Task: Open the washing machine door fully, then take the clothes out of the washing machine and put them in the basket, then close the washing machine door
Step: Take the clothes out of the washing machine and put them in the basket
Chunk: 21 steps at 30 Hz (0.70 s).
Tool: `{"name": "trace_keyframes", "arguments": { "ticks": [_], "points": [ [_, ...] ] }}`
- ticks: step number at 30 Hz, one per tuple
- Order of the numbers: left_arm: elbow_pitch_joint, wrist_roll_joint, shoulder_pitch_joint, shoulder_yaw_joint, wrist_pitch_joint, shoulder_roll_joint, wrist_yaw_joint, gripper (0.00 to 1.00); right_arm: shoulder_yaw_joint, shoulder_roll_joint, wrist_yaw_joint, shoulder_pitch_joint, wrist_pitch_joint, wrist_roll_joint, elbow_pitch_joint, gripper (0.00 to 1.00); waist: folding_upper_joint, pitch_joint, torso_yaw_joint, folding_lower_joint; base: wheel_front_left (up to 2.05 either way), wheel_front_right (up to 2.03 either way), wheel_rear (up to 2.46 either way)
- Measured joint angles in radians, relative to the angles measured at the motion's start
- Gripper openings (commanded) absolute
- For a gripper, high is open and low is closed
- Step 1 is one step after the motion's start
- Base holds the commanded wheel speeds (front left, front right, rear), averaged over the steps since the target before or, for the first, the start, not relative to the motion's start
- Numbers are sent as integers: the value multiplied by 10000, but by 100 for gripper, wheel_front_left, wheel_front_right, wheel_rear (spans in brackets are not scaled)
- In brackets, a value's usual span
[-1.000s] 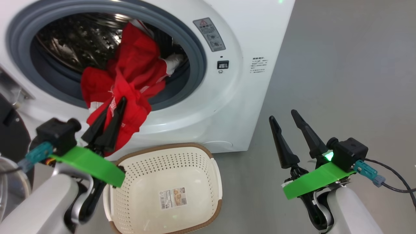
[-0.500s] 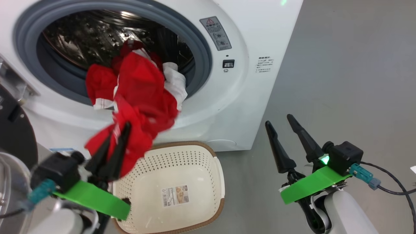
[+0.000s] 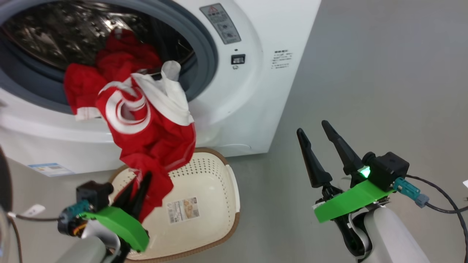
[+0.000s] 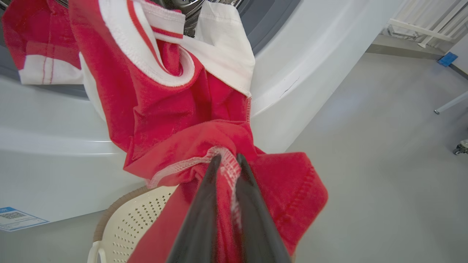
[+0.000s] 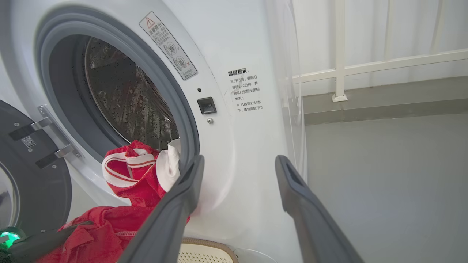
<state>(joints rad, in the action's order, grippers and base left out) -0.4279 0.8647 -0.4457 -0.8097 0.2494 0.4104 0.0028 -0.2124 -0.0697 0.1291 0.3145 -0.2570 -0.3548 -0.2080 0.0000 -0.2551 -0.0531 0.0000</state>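
"Clothes: position?"
"Trailing out of the washing machine over the grey seal, lower end above the basket. Left gripper pinched tight on a red fold; right gripper spread wide, empty."
"Risk?"
"Likely snagging on the seal, slipping free, landing beside the basket."

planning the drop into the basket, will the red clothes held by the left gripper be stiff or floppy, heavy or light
Probably floppy: the clothes sag and fold between the washing machine and the left gripper. Likely light, since a pinch on one edge holds the bunch up. Part drapes over its rim, so a tail might miss the basket.
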Motion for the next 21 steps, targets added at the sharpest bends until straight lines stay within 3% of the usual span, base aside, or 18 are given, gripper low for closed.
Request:
{"name": "trace_keyframes", "arguments": {
  "ticks": [4, 10, 21],
  "points": [
    [-1708, -291, -619, 495, 0, -500, -625, 0, -6, 13, 0, 189, 0, 33, 63, 100, 0, -303, -227, 0, 0, 0, 0],
    [-3879, -642, -1267, 953, 0, -1020, -1133, 0, -4, 36, 0, 301, 0, 100, 180, 100, 0, -850, -591, 0, 0, 0, 0],
    [-5908, -692, -1820, 1057, 0, -1457, -1306, 0, -21, 69, 0, 595, 0, 182, 343, 100, 0, -1633, -1334, 0, 0, 0, 0]
  ]
}}
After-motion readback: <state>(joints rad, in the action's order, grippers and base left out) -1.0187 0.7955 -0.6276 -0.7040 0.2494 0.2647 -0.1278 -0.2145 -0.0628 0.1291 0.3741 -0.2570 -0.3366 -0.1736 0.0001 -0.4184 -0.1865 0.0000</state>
